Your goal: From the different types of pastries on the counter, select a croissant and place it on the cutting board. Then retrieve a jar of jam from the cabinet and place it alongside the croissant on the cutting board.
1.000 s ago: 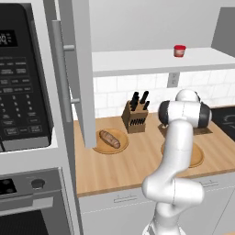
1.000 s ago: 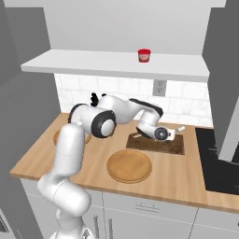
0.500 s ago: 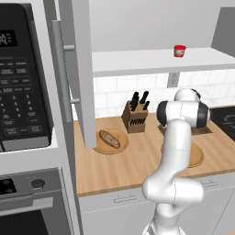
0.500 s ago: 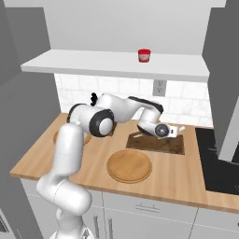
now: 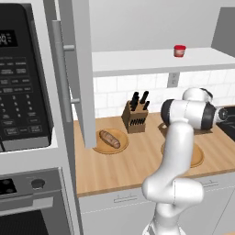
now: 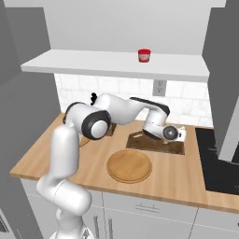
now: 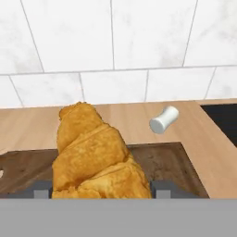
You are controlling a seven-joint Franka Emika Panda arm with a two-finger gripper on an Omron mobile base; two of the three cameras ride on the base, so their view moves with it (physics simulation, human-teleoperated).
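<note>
Two dark finger tips [image 7: 41, 189] flank the croissant [image 7: 92, 155] in the hand view, one each side of its base; the gripper [image 7: 97, 190] is clamped on it. Croissant's lower end is cut off at the frame bottom, so the contact itself is hard to make out. Under and just ahead of the hand lies the cutting board [image 7: 166, 162]; can't tell if the croissant touches it. Beyond the board, ahead and to the right, a small white cylinder [image 7: 164, 119] lies on its side on the counter [image 7: 203, 139], near the tiled wall [image 7: 115, 46].

From the right base camera the hand sits low over the board, fingers hidden behind the wrist. High above the hand, the jar of jam [image 6: 144, 55] stands on the cabinet [image 5: 75, 69] shelf. Far to the hand's left, a brown streaked pastry [image 5: 109, 139] rests on a round plate [image 5: 98, 147] beside the knife block [image 5: 135, 118].
</note>
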